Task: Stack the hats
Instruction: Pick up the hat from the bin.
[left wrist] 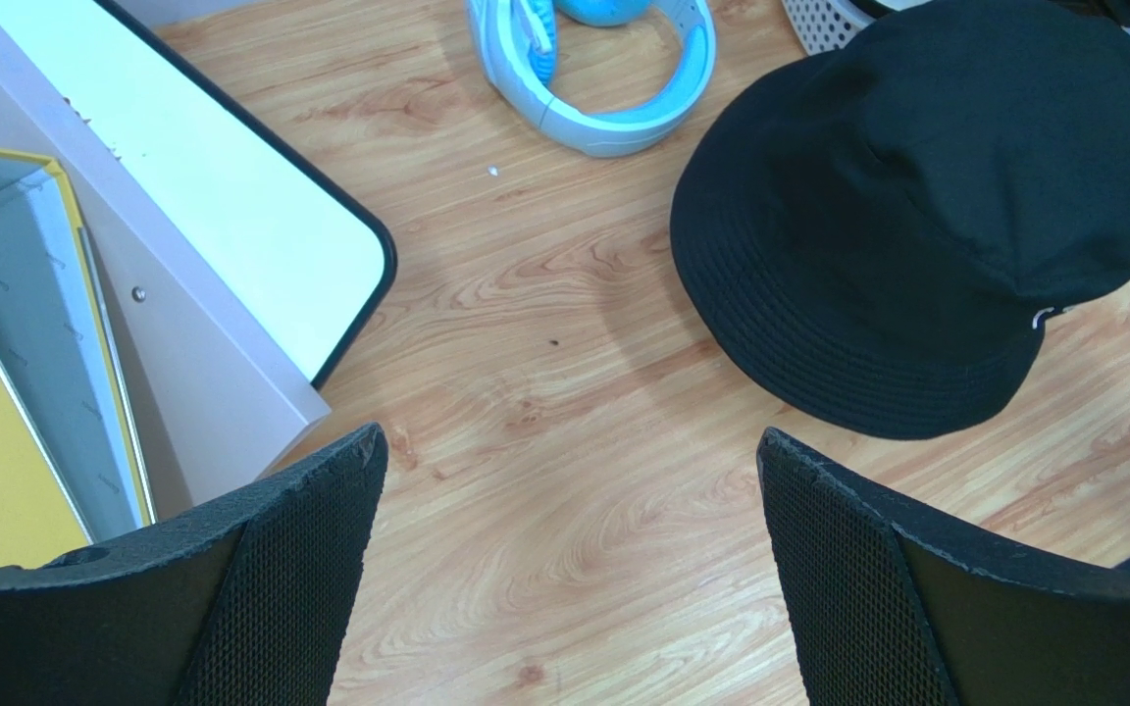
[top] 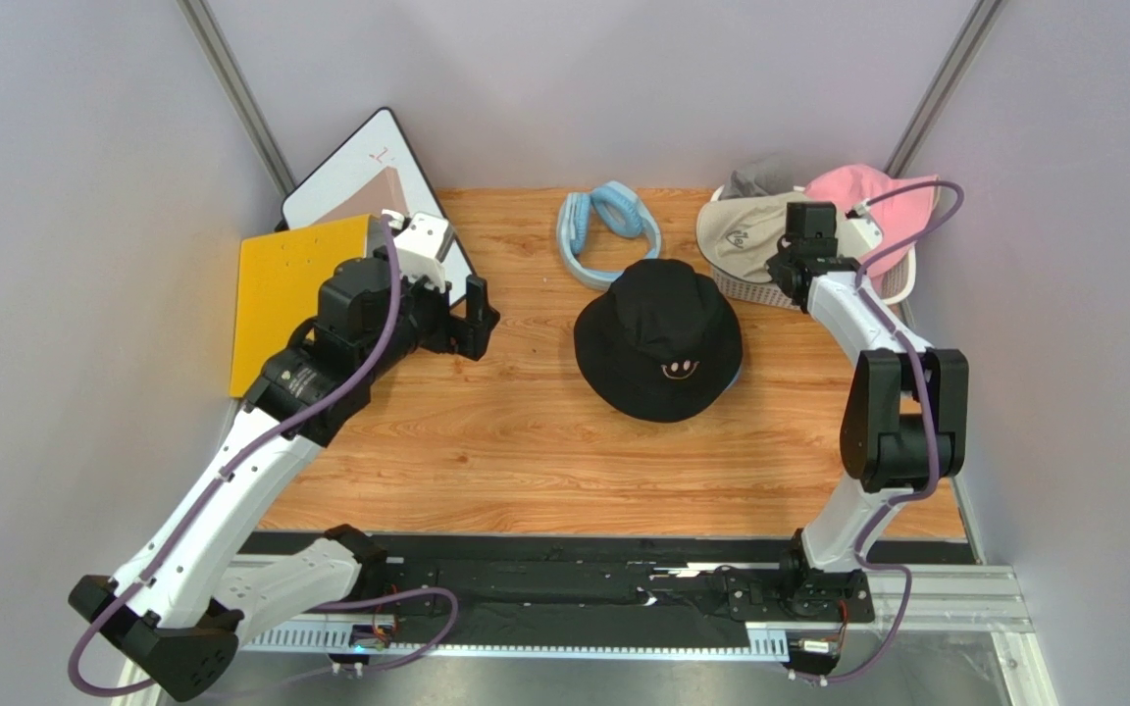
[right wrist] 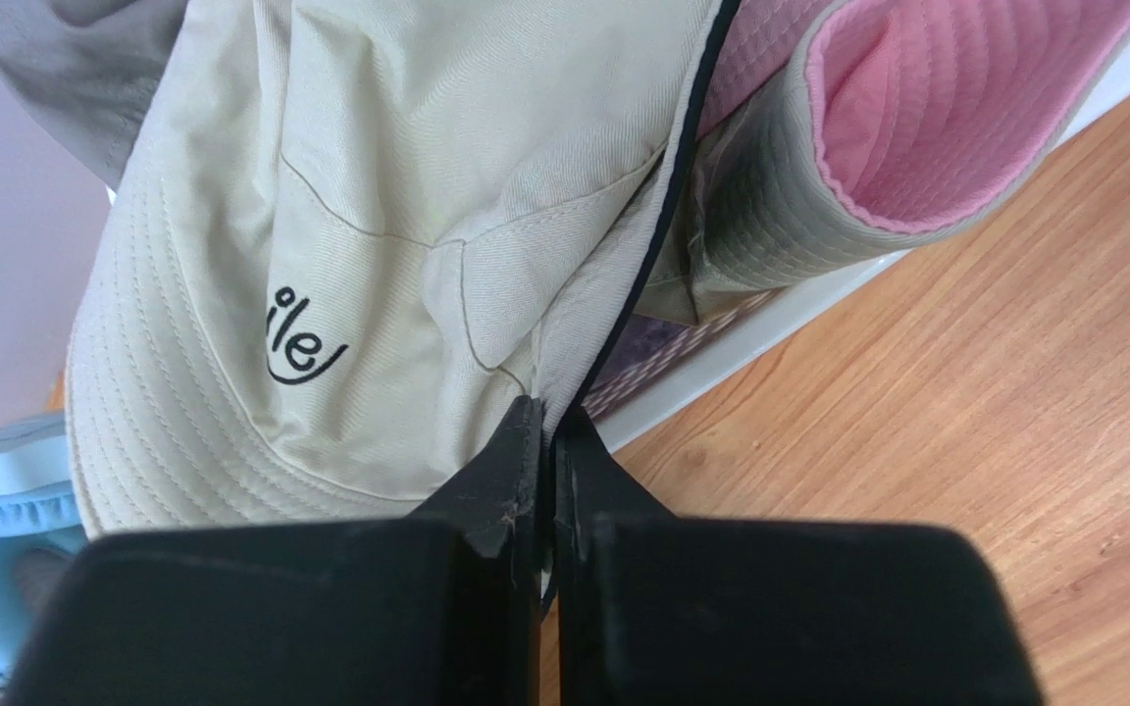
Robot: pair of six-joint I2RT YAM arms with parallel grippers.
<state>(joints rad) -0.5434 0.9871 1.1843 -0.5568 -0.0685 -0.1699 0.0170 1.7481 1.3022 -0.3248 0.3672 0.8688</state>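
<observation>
A black bucket hat [top: 658, 339] lies crown up at the table's middle; it also shows in the left wrist view [left wrist: 940, 206]. A sliver of blue shows under its right brim. A beige hat [top: 741, 228], a pink hat [top: 866, 199] and a grey hat [top: 755, 177] are piled in a white basket [top: 763, 290] at the back right. My right gripper [right wrist: 549, 419] is shut on the beige hat's brim [right wrist: 380, 221], beside the pink hat [right wrist: 940, 118]. My left gripper [left wrist: 568, 441] is open and empty above bare wood, left of the black hat.
A pair of light blue headphones lies behind the black hat. A yellow folder [top: 284, 287] and a white board [top: 365, 177] lean at the back left, close to my left gripper [top: 480, 316]. Grey walls close in both sides.
</observation>
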